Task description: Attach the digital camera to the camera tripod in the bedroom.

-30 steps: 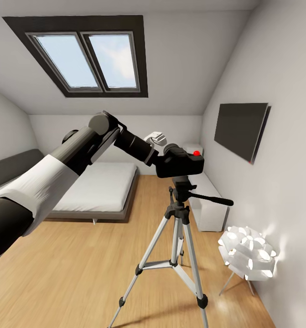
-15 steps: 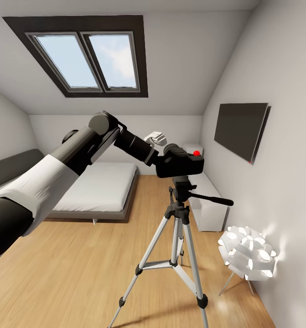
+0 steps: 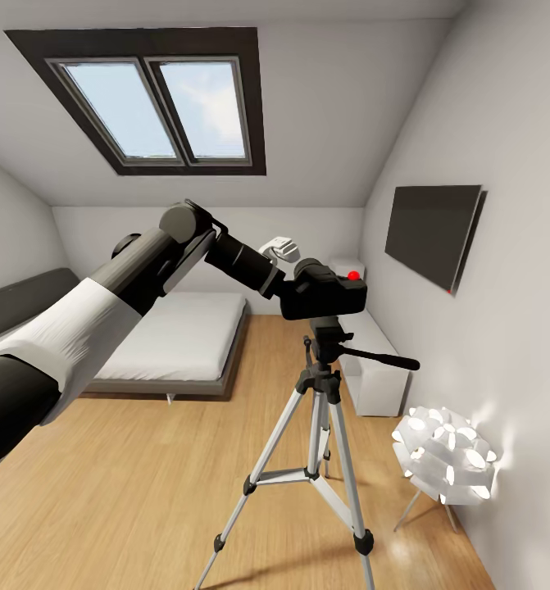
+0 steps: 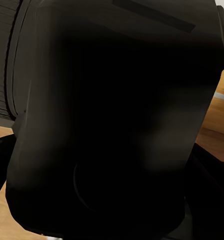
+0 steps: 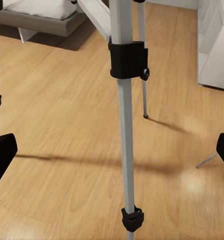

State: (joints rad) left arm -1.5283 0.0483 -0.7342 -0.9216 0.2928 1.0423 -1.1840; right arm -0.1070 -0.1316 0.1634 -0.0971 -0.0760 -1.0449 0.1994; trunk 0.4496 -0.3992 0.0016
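Note:
The black digital camera [image 3: 324,295], red button on top, sits on the black pan head of the camera tripod [image 3: 317,410], whose silver legs stand spread on the wood floor. My left gripper [image 3: 288,287] reaches it from the left and is shut on the camera's side; its fingers are hidden behind the body. In the left wrist view the dark camera [image 4: 117,120] sits right against the lens. My right gripper [image 5: 113,152] is open low down, its black fingertips [image 5: 0,152] wide apart on either side of a tripod leg [image 5: 124,125] without touching it.
A white petal-shaped lamp [image 3: 445,455] stands on thin legs by the right wall. White cube shelves [image 3: 373,360] sit behind the tripod, under the wall TV [image 3: 432,229]. The grey-framed bed [image 3: 180,336] is at the back left, below the skylight [image 3: 156,106].

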